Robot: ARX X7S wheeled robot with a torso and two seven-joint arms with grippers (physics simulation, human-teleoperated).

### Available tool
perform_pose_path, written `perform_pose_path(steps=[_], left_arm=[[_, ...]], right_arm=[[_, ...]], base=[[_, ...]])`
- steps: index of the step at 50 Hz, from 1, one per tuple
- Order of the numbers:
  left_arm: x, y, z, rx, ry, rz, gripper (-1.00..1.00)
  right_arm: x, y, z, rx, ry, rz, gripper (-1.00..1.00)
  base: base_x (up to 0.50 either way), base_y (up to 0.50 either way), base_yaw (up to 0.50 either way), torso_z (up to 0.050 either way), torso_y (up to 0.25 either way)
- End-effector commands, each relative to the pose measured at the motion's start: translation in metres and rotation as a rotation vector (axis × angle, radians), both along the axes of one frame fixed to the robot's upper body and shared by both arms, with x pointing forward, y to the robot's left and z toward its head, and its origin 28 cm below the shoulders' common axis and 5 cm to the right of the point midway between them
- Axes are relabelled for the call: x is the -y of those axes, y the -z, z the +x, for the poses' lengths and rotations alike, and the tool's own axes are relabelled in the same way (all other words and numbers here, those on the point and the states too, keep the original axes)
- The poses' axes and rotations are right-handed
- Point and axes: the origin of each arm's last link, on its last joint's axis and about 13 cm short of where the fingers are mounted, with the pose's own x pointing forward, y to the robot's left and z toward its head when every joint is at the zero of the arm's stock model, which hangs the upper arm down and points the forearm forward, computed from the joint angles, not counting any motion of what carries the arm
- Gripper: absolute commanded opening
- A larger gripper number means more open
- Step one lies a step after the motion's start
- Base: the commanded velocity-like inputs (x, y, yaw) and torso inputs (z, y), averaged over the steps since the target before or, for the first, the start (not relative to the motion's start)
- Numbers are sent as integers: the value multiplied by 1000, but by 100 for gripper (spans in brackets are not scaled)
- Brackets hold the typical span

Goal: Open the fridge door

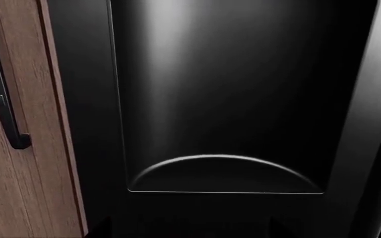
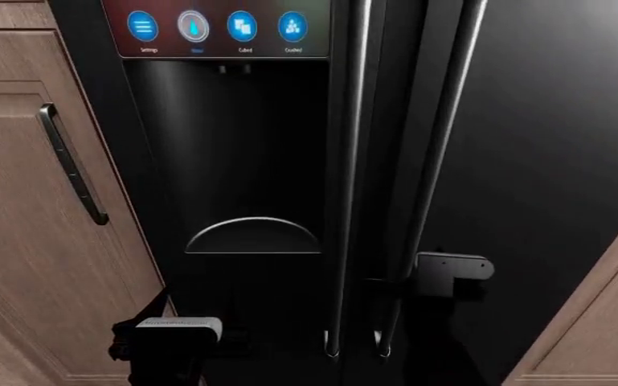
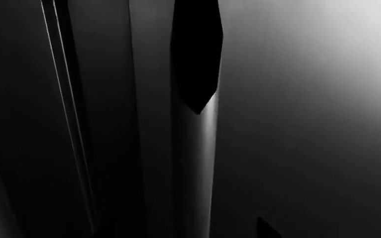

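At the right of the head view stands the fridge door [image 2: 555, 145], glossy black and plain, shut flush against its neighbour. Its long bar handle [image 2: 437, 153] runs vertically along its left edge, tilted slightly in this view, with its lower end near the bottom of the frame.

The right gripper [image 2: 394, 287] sits at the lower part of that handle; a grey block of the wrist shows just to the right, against the door face. The fingers are dark against dark metal, so whether they are closed on the bar cannot be told. The right wrist view shows the bar [image 3: 190, 173] close up and a dark pointed shadow or reflection on it, which settles nothing further.

Left of the handle stands the narrower dispenser door [image 2: 234, 161], with its own bar handle [image 2: 352, 161], a recess with a curved tray lip [image 2: 253, 235] and a touch panel [image 2: 218, 28] of blue icons above.

The left gripper [image 2: 174, 334] hangs low in front of the dispenser door, touching nothing visible; its jaw state cannot be told. The left wrist view faces the recess [image 1: 223, 99].

A wooden cabinet door [image 2: 30, 201] with a dark handle [image 2: 71, 165] stands at far left.
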Motion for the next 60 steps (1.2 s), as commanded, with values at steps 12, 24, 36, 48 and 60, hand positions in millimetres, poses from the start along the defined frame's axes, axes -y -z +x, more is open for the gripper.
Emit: perform_pose_path(steps=[12, 24, 36, 48, 60], left_arm=[[-1, 1, 1, 1, 0, 3, 100], [-1, 0, 2, 0, -2, 1, 100], [-1, 1, 2, 0, -3, 0, 100], [-1, 0, 1, 2, -5, -7, 100], [-1, 0, -1, 4, -1, -9, 100]], right_arm=[[-6, 7, 15, 57, 16, -3, 100], [-6, 11, 19, 59, 36, -24, -100], [-4, 9, 18, 60, 38, -20, -100], [-4, 7, 17, 66, 29, -23, -100], [4, 0, 5, 98, -23, -18, -100]], base=[[0, 0, 0, 0, 0], [0, 0, 0, 0, 0], [0, 0, 0, 0, 0], [0, 0, 0, 0, 0], [0, 0, 0, 0, 1]])
